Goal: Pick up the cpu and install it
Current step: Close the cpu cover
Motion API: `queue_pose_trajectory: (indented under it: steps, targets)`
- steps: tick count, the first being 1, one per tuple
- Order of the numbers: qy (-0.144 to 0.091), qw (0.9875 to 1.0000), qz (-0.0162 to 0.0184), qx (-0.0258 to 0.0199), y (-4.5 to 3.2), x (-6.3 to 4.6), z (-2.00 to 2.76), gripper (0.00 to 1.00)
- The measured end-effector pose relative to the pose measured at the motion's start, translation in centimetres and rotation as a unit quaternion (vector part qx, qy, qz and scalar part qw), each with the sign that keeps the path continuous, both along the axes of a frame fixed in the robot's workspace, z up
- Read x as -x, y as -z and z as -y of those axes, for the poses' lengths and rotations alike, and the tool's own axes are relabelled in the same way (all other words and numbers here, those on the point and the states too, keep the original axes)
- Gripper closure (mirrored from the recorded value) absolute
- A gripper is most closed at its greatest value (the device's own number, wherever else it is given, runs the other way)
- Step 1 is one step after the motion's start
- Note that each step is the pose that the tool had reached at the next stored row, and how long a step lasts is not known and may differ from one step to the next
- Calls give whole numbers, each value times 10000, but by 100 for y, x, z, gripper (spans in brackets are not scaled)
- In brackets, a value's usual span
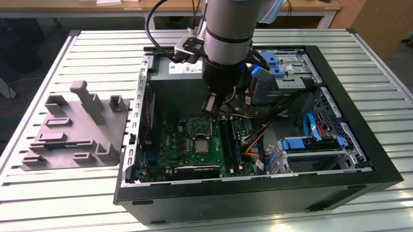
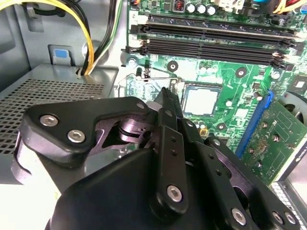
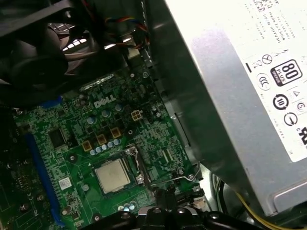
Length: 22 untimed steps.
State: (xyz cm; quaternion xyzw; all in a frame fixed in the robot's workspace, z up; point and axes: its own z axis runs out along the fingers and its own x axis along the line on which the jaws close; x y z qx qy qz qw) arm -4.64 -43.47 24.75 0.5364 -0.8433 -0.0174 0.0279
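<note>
Already the small square silver-topped cpu (image 3: 113, 175) is sitting in its socket on the green motherboard (image 3: 81, 153); the black pincer (image 2: 165, 98), closed and empty, is hovering just beside it.

Pale silver chip (image 3: 112, 175) on a green board (image 3: 72, 158); black hand (image 2: 165, 103); grey power box (image 3: 230, 91) with white label; yellow wires (image 2: 81, 28).

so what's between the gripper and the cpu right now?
In the first wrist view, the gripper sits just beside the cpu in its socket. Between them lie the socket's metal frame edge and its thin wire lever, on green motherboard.
</note>
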Motion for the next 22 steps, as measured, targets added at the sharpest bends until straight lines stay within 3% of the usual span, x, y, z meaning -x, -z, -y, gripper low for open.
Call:
queue_pose_trajectory:
  steps: [18,20,22]
  targets:
    - [-71,10000,0,12,12,12,97,89]
    - [-70,10000,0,27,13,13,103,89]
    - [-73,9999,-1,80,12,13,107,89]
